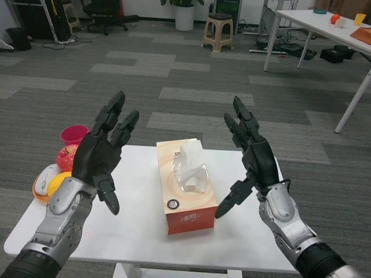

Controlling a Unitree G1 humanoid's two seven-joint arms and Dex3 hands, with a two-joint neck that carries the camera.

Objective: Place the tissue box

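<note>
An orange and cream tissue box (184, 188) with white tissue sticking out of its top lies lengthwise in the middle of the white table (139, 231). My left hand (104, 153) hovers to the left of the box, fingers spread and raised, holding nothing. My right hand (250, 157) hovers to the right of the box, fingers apart, its thumb pointing toward the box's near right corner without touching it. Both hands stand apart from the box.
At the table's left end sit a pink cup (73, 135), a red apple (66, 157), a yellow fruit (58, 183) and a white computer mouse (44, 178). Beyond lie grey carpet, a stool (218, 32) and another white table (342, 35).
</note>
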